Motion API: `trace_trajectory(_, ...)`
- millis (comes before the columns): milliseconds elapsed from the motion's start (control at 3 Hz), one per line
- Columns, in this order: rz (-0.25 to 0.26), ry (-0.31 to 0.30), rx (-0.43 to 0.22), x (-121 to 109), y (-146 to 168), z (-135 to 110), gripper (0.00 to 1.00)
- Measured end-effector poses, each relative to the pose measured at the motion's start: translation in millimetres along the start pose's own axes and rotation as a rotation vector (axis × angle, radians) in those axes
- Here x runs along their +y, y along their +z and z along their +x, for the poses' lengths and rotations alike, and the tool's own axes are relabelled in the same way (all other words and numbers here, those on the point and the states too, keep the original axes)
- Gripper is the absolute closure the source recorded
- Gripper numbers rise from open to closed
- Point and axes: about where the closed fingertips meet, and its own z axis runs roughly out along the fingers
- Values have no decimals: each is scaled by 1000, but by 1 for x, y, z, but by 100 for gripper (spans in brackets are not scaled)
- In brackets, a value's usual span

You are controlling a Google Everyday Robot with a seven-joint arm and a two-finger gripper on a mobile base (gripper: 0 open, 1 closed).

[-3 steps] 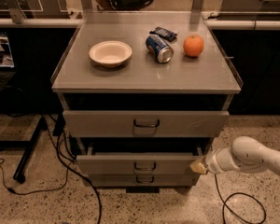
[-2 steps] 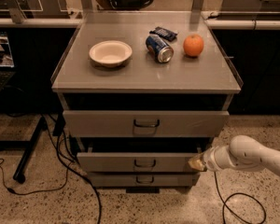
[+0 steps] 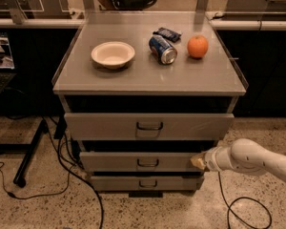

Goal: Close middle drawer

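The middle drawer (image 3: 133, 162) is the grey flat-fronted drawer with a small dark loop handle, between the taller top drawer (image 3: 148, 126) and the narrower lowest drawer (image 3: 145, 182). It stands slightly out from the cabinet. My gripper (image 3: 198, 162) comes in from the right on a white arm, and its tip rests against the right end of the middle drawer's front.
On the cabinet top (image 3: 133, 80) stand a white bowl (image 3: 113, 54), a tipped blue can (image 3: 162, 49), a dark wrapper (image 3: 168, 33) and an orange (image 3: 198, 46). Black cables (image 3: 81, 185) and a stand leg (image 3: 31, 151) lie on the floor at left. A cable (image 3: 243, 209) loops at right.
The middle drawer has slid inward toward the cabinet, and my gripper has moved left and inward with it, staying against its right front end.
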Motion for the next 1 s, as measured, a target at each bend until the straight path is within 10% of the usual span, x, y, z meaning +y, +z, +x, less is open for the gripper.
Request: trace_trajectory(1000, 82, 34, -32, -5, 9, -5, 100)
